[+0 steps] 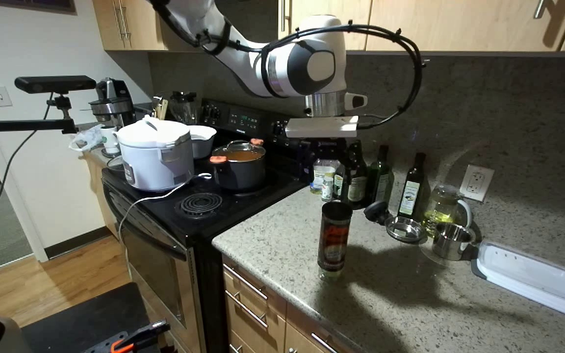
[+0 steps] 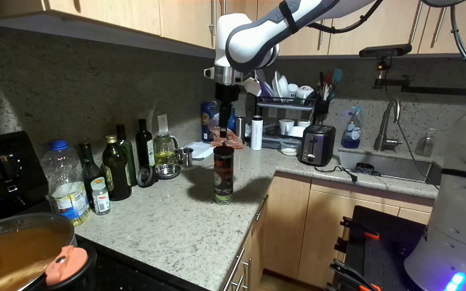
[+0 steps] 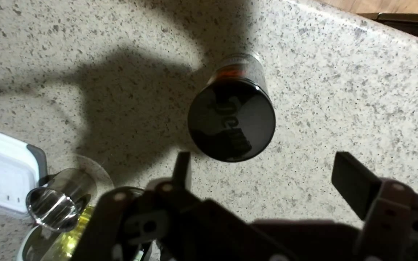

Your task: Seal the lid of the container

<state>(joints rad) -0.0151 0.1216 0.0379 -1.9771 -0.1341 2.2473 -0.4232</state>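
- Wrist view: your hand (image 3: 262, 168) is unclenched and empty, its fingers (image 3: 183, 170) spread wide; the dark round lid (image 3: 232, 121) shows beyond the gap between them, not inside it.
- The container (image 1: 334, 245) stands upright on the bench (image 1: 272, 240), well apart from the dark bottles (image 1: 410, 189) by the wall; in both exterior views the hand hangs above it.
- The lid caps the container with no tilt you can make out; whether it is fully sealed, you cannot tell.
- Expect the lid to be light, stiff and rather slippery, judging by its glossy face. Take hold at the rim, on opposite sides, keeping level. The gap looks wide enough, but the lid lies deeper in view, so check as you lower.
- The container is tall and narrow, so it probably tips under a sideways push. If you press, push straight down over the lid's centre.
- If it twists on, the body may spin along, as nothing braces it.
- Glass or plastic, you cannot tell; squeeze gently.
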